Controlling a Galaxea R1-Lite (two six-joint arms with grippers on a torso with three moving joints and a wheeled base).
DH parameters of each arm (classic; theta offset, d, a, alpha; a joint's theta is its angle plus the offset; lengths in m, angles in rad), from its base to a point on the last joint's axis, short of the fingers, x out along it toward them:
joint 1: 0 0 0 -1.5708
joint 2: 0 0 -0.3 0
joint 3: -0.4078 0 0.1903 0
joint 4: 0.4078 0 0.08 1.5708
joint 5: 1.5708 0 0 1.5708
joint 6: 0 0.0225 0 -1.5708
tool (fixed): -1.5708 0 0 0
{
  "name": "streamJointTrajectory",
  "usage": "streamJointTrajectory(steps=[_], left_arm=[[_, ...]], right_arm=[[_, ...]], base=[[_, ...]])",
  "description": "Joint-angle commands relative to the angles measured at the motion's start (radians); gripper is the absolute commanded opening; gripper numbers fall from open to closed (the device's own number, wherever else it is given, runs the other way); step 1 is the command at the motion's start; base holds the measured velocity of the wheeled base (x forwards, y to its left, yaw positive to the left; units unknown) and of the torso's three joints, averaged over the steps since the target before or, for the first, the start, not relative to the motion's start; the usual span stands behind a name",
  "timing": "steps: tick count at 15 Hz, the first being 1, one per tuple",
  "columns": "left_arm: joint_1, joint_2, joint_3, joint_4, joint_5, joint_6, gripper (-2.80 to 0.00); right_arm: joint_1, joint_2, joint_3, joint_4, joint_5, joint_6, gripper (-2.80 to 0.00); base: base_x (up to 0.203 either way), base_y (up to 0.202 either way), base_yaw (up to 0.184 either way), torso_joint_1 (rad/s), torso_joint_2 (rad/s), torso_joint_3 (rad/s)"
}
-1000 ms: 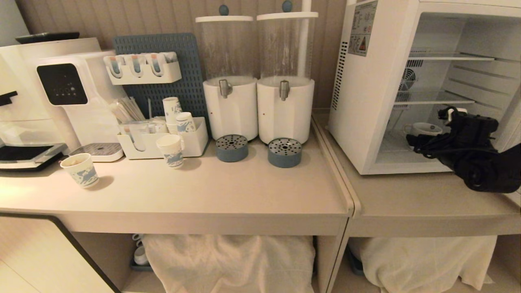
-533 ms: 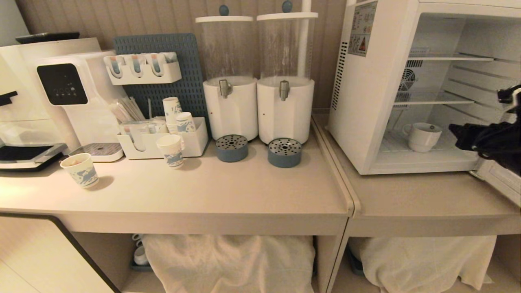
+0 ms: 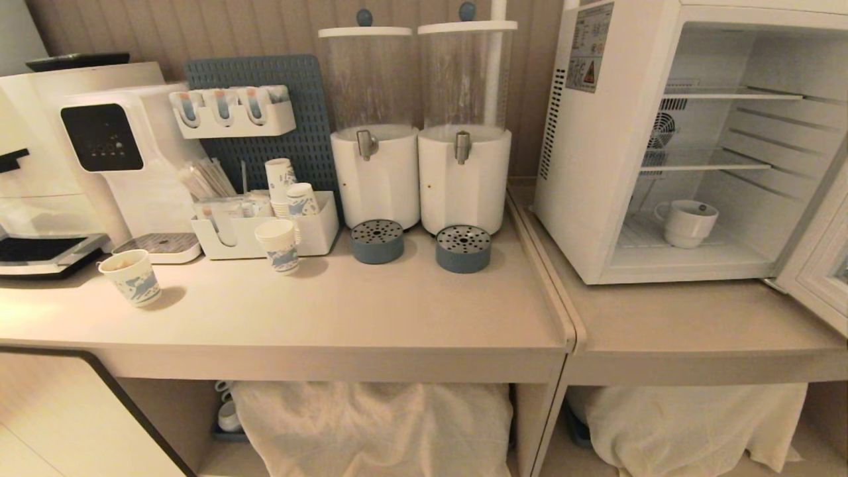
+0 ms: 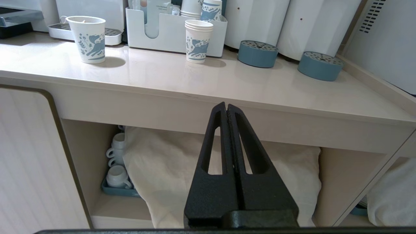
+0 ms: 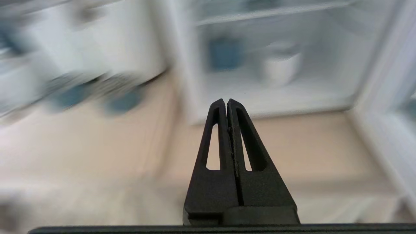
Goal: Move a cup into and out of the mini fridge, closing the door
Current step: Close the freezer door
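Note:
The white cup [image 3: 688, 223] stands upright on the floor of the open mini fridge [image 3: 609, 132], handle toward the left. The door [image 3: 818, 271] is swung wide open at the right edge of the head view. My right gripper [image 5: 226, 101] is shut and empty, out in front of the fridge and well back from it; the blurred cup [image 5: 281, 66] shows inside the fridge [image 5: 195, 65] beyond it. My left gripper [image 4: 226, 105] is shut and empty, parked low in front of the counter edge [image 4: 195, 97]. Neither arm appears in the head view.
Two white drink dispensers [image 3: 424, 126] with blue drip cups [image 3: 463, 248] stand left of the fridge. Paper cups [image 3: 130, 277] and an organiser tray [image 3: 265, 232] sit on the counter, with a coffee machine [image 3: 99, 146] at the far left. White cloth bundles [image 3: 371, 424] fill the shelf below.
My right arm has drawn back out of the fridge and left the head view, leaving the cup on the fridge floor. Its jaws have gone from open to shut.

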Motion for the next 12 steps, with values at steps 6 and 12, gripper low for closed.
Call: streamJointTrajectory(steps=[6,12], left_arm=[[0.001,-0.005,0.040,-0.001,0.000,-0.001,-2.80],[0.000,-0.005,0.040,-0.001,0.000,-0.001,-2.80]], right_arm=[[0.095,-0.556,-0.071,0.599,0.124,0.015,-2.80],[0.165,-0.866,0.160,0.503,-0.089,0.007,-2.80]], base=[[0.000,0.000,0.000,0.000,0.00,0.000],[0.000,0.000,0.000,0.000,0.00,0.000]])
